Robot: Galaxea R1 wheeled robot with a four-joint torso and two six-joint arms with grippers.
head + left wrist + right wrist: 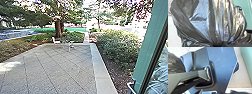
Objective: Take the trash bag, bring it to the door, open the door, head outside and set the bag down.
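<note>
Clamps trash bag [200, 23] by bunched neck with left gripper [218, 45], near green frame [147, 37]. Can't tell how right gripper [218, 92] stands. Faces paved patio [50, 67], with bushes [115, 47] at right and tree [58, 28] beyond.

The head view looks forward and down from high over the patio [60, 67]; the left wrist view faces the trash bag [201, 23] up close; the right one points down and shares part of that bag.

Paved yard [53, 75], probably a small table [71, 45] on it.
</note>
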